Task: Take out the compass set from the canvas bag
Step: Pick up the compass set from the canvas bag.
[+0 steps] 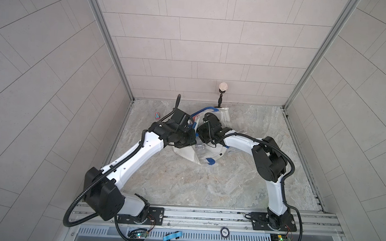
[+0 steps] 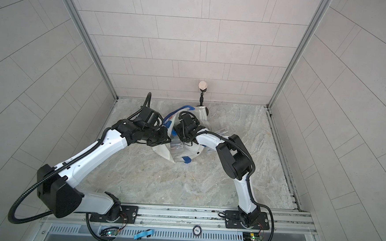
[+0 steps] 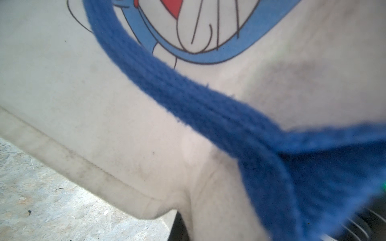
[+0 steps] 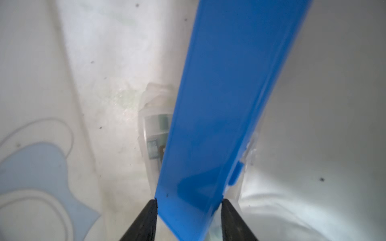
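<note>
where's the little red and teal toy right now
In a top view the toy lies on the table near its far left corner, just beyond the left arm and apart from the canvas bag.

Both top views look steeply down from high at 6 o'clock toward 12, sharing the whole table (image 1: pixel 183 182) and the canvas bag (image 1: pixel 185 154). My left wrist camera sits against the bag's printed side; my right looks inside, the compass set (image 4: pixel 229 104) close ahead.
</note>
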Motion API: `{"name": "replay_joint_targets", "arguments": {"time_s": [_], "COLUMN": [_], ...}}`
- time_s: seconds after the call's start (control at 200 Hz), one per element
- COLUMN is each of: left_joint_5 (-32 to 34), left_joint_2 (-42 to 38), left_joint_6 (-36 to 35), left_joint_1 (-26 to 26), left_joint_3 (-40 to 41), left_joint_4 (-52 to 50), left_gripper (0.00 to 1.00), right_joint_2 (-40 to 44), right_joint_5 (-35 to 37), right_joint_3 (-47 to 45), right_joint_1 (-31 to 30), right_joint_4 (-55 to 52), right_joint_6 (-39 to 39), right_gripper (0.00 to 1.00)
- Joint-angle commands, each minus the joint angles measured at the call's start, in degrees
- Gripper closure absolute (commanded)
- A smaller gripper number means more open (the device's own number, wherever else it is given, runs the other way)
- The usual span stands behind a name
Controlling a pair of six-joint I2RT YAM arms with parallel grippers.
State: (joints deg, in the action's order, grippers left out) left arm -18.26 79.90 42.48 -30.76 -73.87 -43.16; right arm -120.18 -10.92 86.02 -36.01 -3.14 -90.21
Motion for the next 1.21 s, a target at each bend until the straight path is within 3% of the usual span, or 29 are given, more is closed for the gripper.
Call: {"name": "replay_joint_targets", "arguments": {"time_s": [0.0, 0.18, 0.305, 0.47, 0.765, 0.946, 1.201], "left_joint_5": [-0.94, -1.16, -1.17, -1.08, 0.23, 2.75, 3.58], "left_joint_2": [-2.21, -2.16, -2.42, -2.69, -2.70, -3.28, -3.73], "left_joint_6": [0.15, -0.16, -0.38, -0.64, -0.40, 0.45, 1.38], "left_joint_1": [-0.17, -0.17, -0.21, -0.18, 0.17, 0.95, 1.23], "left_joint_3": [0.24, 0.06, 0.04, -0.13, 0.46, 1.26, 2.17], "left_joint_4": [0.99, 0.81, 0.52, 0.00, 0.00, -0.38, 0.51], "left_gripper": [1.00, 1.00, 1.00, 1.00, 1.00, 1.00, 1.00], "right_joint_2": [-1.27, -4.83, -7.28, -6.86, -1.51, 5.78, 25.28], "right_joint_5": [2.65, 2.56, 2.14, 2.38, 1.13, -0.03, 2.18], "right_joint_3": [0.41, 4.01, 6.25, 6.54, 8.14, 6.73, -7.09], "right_joint_1": [0.41, 0.59, 0.67, 0.99, 0.92, -0.32, -1.35], "right_joint_4": [-0.25, -0.22, 3.10, 6.47, 2.39, -5.17, -13.01], "right_joint_6": [-3.64, -2.61, -2.07, -0.76, 5.80, 11.88, 17.70], "right_gripper": [0.47, 0.49, 0.57, 0.77, 0.87, 0.90, 0.90]}}
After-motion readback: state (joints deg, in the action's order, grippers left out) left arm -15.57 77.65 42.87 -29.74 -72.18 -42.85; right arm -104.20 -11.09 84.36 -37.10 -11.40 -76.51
